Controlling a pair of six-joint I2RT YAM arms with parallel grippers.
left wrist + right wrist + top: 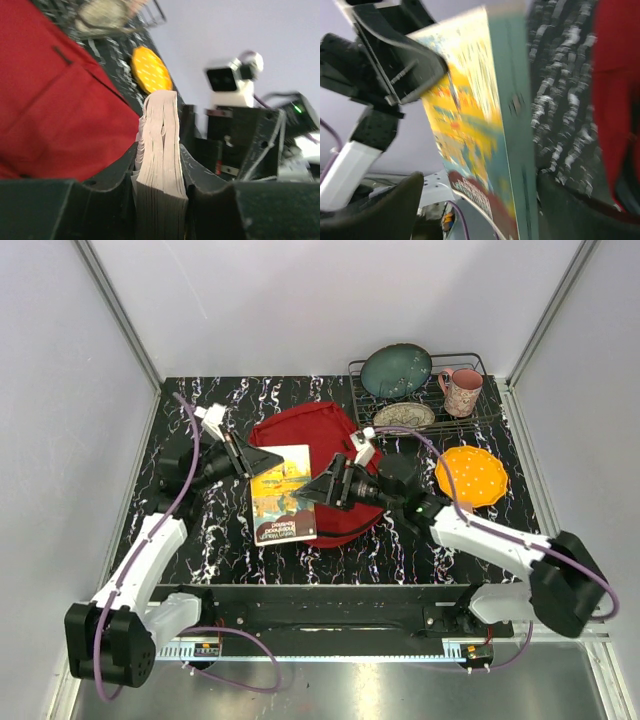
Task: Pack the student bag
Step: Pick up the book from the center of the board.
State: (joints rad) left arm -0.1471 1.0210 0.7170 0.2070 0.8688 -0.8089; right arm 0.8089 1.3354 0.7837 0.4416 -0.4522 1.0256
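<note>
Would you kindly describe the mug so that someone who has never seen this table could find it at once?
At the far right corner of the black marbled table stands a wire dish rack. The mug sits at the rack's right end, beside a teal bowl and a pale speckled dish. It is the only pink thing and the only one with a handle.

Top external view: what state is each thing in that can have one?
student bag, lying flat, front pocket looks closed.
book, closed, clamped at one edge.
left gripper, shut on the book.
right gripper, open around the book's edge.
pink mug, upright.
</note>
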